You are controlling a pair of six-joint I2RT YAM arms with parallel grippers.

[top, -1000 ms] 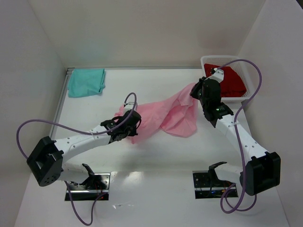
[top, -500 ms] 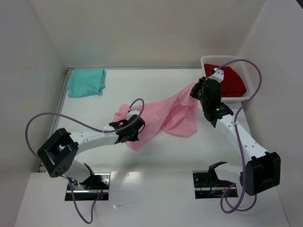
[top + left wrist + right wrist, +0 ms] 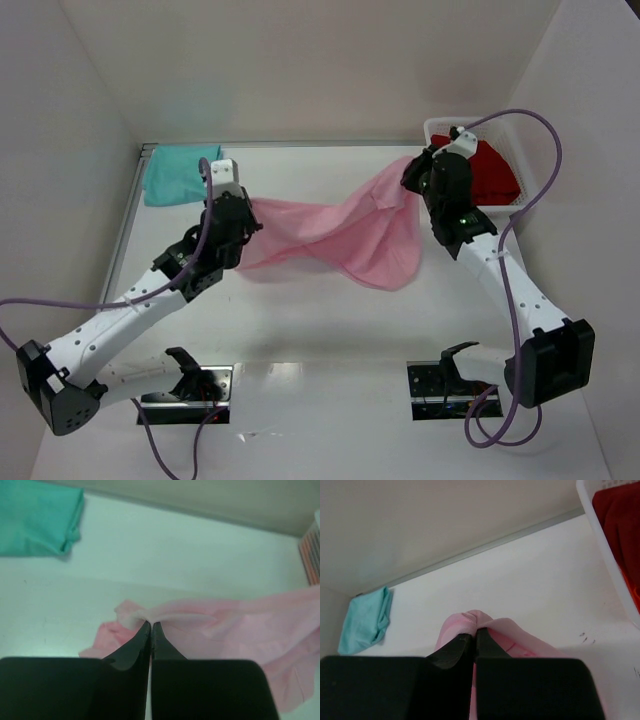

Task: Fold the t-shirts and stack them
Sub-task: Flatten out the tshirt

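Observation:
The light pink t-shirt (image 3: 340,232) hangs stretched between both arms above the table's middle. My left gripper (image 3: 245,208) is shut on its left edge; in the left wrist view the fingers (image 3: 150,628) pinch a fold of pink t-shirt (image 3: 240,630). At the right, my right gripper (image 3: 412,180) is shut on the other end, with pink t-shirt (image 3: 470,622) bunched over its tips (image 3: 475,634). A folded teal t-shirt (image 3: 180,172) lies at the back left corner. The red t-shirt (image 3: 490,172) lies in the white basket (image 3: 436,128) at the back right.
White walls close the table at the back and both sides. A metal strip (image 3: 128,215) runs along the left edge. Purple cables loop from both arms. The teal t-shirt (image 3: 37,517) shows at the top left of the left wrist view.
My left gripper shut on the pink t-shirt's left edge, then rose and moved back and left, pulling the cloth taut. The right gripper kept its hold and shifted slightly back.

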